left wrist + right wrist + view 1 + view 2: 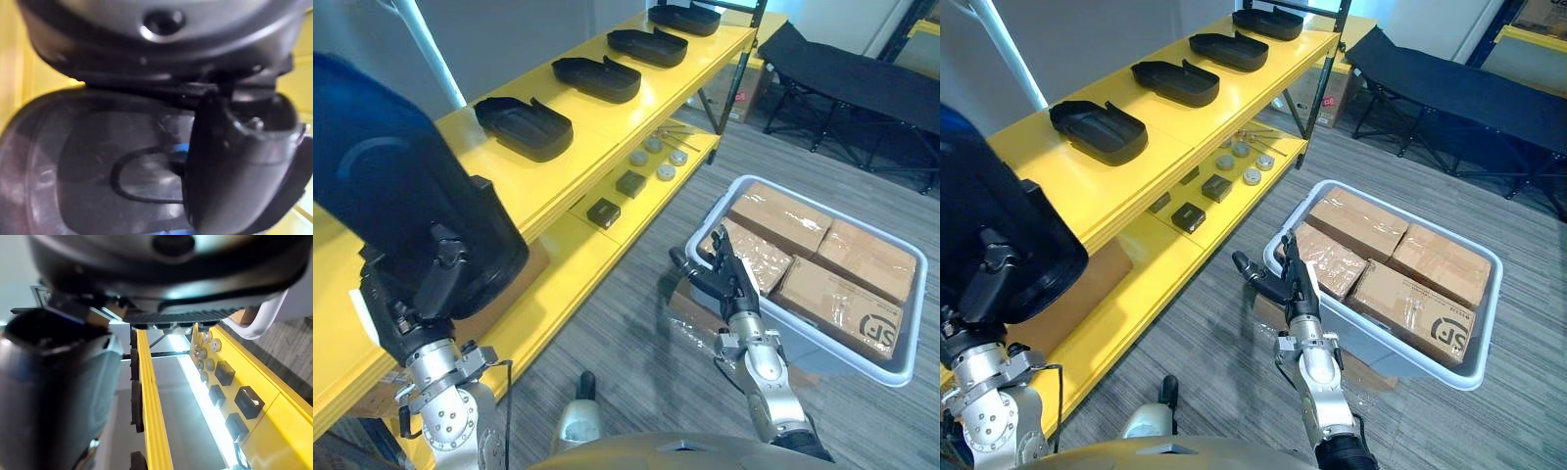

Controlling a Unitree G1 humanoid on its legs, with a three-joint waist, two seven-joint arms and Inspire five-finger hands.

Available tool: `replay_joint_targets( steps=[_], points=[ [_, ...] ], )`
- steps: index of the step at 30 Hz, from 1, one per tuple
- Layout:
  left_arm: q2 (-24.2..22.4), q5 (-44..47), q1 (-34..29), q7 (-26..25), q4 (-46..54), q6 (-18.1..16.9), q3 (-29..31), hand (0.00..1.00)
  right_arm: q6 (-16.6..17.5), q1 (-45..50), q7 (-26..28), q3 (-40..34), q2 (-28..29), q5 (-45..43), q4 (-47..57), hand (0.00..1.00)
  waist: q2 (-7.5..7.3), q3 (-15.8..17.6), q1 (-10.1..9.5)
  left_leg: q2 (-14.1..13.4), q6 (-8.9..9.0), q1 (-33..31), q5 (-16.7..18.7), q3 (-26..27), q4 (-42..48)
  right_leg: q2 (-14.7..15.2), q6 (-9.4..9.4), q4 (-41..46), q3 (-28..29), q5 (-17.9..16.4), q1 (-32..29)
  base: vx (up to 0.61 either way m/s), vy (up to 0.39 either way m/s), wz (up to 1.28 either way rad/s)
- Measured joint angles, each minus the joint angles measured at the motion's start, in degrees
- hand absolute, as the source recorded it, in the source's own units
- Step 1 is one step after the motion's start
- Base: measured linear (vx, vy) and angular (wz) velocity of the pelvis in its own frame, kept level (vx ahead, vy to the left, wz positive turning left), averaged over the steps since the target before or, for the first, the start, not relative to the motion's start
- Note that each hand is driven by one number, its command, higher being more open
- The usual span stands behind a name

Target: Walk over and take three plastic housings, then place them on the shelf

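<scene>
Presently, one black plastic housing (pixel 401 206) is held at 9 o'clock, raised above the near end of the yellow shelf (pixel 607 127). The left hand (pixel 406 308) is closed on it — in the left wrist view the thumb (pixel 230 161) is seen hooked over the rim into the hollow. Four further housings (pixel 524 127) are laid in a row along the shelf top toward 12 o'clock.

The shell is judged light, stiff and smooth-walled; a hold across the rim is advised, since the glossy wall may slip.

The right hand (pixel 724 279) is carried empty at 4 o'clock, fingers straight and spread. Just beside it, toward 3 o'clock, a grey tote (pixel 822 343) is packed with four taped cardboard boxes (pixel 778 217).
</scene>
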State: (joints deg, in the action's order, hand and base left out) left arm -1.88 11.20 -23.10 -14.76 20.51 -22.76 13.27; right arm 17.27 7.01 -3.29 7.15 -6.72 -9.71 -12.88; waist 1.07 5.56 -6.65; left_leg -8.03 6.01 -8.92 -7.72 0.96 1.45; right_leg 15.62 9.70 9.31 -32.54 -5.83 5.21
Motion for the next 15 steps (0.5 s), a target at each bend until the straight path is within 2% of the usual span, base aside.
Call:
replay_joint_targets(
  steps=[1, 2, 7, 10, 12, 15],
  points=[
    [0.85, -0.1, 1.05, 0.99, -0.04, -0.02, -1.58, 0.0, 0.02, 1.01, 0.04, -0.02, -0.19, -0.15, 1.14, 1.0, 0.0, -0.01, 0.78, 0.59, -0.03, 0.01, -0.68, -1.62, -0.61, -0.19, -0.3, 2.34, 1.95, -2.2, -0.39, -0.06, -0.097, 0.73],
    [1.34, -0.26, 1.85, 1.7, -0.03, -0.32, -2.93, 0.0, 0.04, 1.54, 0.18, 0.03, -0.3, -0.23, 1.96, 1.0, 0.25, 0.03, 0.77, 0.69, 0.26, 0.27, -1.53, -2.76, -1.62, -0.09, -0.46, 3.94, 1.56, -3.45, -0.57, -0.04, -0.09, 0.6],
    [1.96, -0.65, 2.41, 2.28, 0.02, -1.18, -6.44, 0.0, 1.2, 0.99, 2.78, 1.92, -0.78, -0.25, 2.36, 1.0, 2.08, 0.52, 0.21, 0.37, 0.82, -0.93, -3.22, -5.21, -1.84, 0.09, -0.79, 8.54, 0.17, -5.95, -2.12, -0.04, -0.076, 0.24],
    [2.65, -0.64, 2.39, 2.12, 0.02, -1.2, -6.59, 0.0, 1.24, 1.0, 3.28, 5.15, -1.79, -0.23, 3.85, 1.0, 2.11, 0.66, -0.05, 0.38, 0.8, -0.93, -3.09, -6.17, -1.67, 0.32, -1.29, 9.79, -0.79, -7.72, -2.02, -0.05, -0.055, 0.17],
    [2.66, -0.71, 2.38, 2.11, 0.11, -1.21, -6.57, 0.0, 1.35, 0.99, 3.26, 6.03, -2.03, -0.24, 5.86, 1.0, 2.05, 0.73, -0.79, 0.56, 0.74, -1.0, -2.38, -6.56, -1.2, 0.47, -0.77, 9.85, -1.36, -8.48, -1.51, -0.02, -0.019, 0.2],
    [2.66, -2.16, 2.14, 2.15, 1.41, -1.98, -4.83, 0.0, 3.39, 0.46, 2.61, 5.89, -1.5, -0.86, 9.41, 1.0, 1.01, 1.7, -1.67, 2.58, 0.81, -3.89, 1.5, -8.6, 5.63, 2.13, 0.15, 10.7, -2.88, -9.76, 0.36, 0.04, 0.042, 0.34]
  ],
)
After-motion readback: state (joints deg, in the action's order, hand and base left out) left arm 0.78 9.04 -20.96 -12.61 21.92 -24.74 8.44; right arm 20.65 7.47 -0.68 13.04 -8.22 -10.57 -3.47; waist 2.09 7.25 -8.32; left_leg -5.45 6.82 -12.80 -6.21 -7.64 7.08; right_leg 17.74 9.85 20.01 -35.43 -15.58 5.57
